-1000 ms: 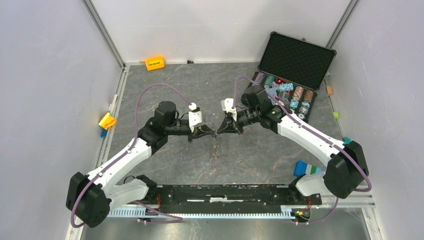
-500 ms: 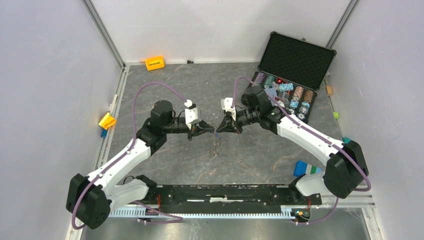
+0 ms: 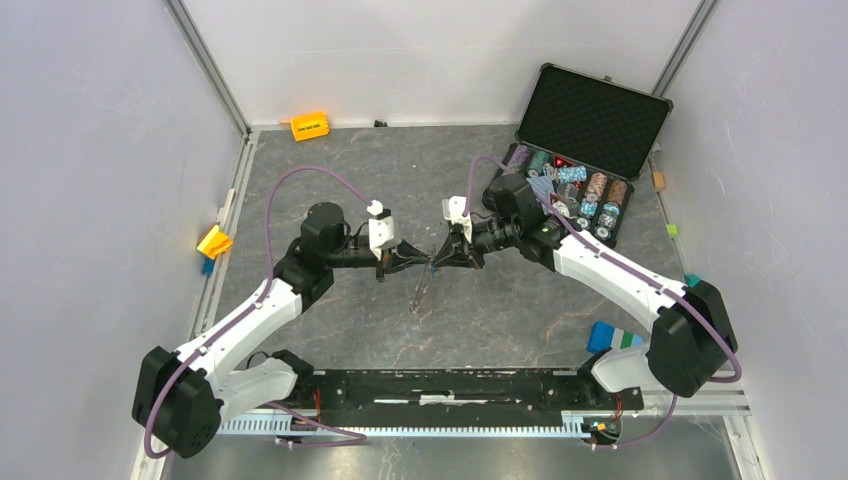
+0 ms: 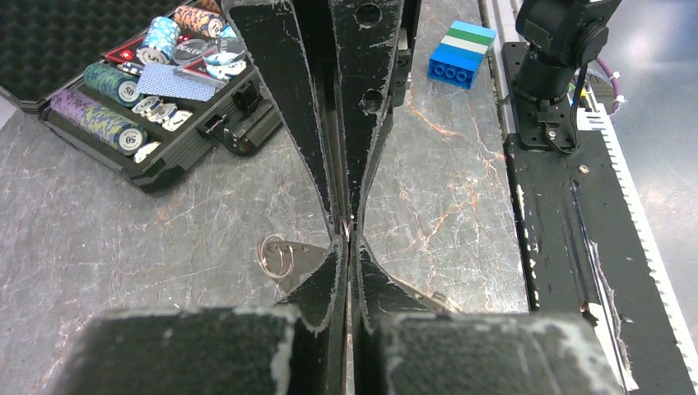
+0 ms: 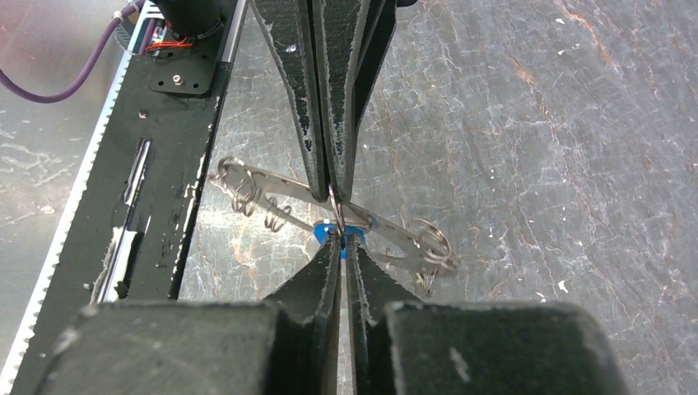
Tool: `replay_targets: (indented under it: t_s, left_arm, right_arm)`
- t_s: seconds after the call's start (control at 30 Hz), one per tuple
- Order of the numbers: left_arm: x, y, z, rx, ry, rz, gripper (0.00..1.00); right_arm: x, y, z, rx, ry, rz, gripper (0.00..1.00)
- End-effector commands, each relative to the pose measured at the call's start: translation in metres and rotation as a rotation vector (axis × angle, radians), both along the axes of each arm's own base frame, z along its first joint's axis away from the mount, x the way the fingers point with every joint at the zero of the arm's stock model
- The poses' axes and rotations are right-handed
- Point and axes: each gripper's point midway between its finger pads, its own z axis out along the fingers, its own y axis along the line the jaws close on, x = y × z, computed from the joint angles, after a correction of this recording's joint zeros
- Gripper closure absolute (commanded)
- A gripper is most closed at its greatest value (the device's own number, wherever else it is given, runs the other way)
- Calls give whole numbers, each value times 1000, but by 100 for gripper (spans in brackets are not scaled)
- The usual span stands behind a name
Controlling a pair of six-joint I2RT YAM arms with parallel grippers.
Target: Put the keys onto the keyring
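Observation:
Both grippers meet tip to tip above the middle of the table. My left gripper point(image 3: 425, 265) point(image 4: 350, 239) is shut on the keyring point(image 3: 421, 290), a thin flat metal band that hangs below the tips. The band point(image 5: 395, 234) carries small wire loops point(image 4: 278, 255) along it. My right gripper point(image 3: 438, 262) point(image 5: 342, 241) faces it, its jaws nearly together on a key with a blue head point(image 5: 322, 233), right against the band. The left gripper's fingers point(image 5: 317, 123) reach in from the top of the right wrist view. The key's blade is hidden between the tips.
An open black case point(image 3: 585, 130) with rows of poker chips point(image 4: 111, 127) stands at the back right. A blue, green and white brick point(image 3: 612, 337) lies near the right arm's base. An orange block point(image 3: 309, 126) and a yellow block point(image 3: 214, 241) lie along the left and back edges.
The left wrist has drawn back a little to the left. The hanging keyring's lower end has swung toward the left. The grippers stay tip to tip.

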Motion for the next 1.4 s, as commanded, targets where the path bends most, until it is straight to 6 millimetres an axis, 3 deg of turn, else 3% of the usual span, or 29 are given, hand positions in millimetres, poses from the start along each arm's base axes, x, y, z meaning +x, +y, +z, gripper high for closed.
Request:
replay_targets:
  t_s: [0.0, 0.23, 0.43, 1.07, 1.37]
  left_arm:
    - [-5, -4, 30, -73, -93, -49, 98]
    - [-7, -4, 28, -72, -97, -57, 98]
    - [-8, -5, 27, -75, -88, -64, 98]
    - [-10, -8, 23, -102, -52, -88, 98]
    - [-9, -9, 22, -101, -48, -83, 98]
  right_arm:
    - [-3, -1, 16, 30, -46, 15, 86]
    - [-3, -8, 30, 57, -85, 17, 65]
    - [-6, -13, 43, 82, -119, 23, 60]
    - [-10, -9, 52, 122, -91, 40, 69]
    - [-13, -9, 53, 135, -71, 54, 79]
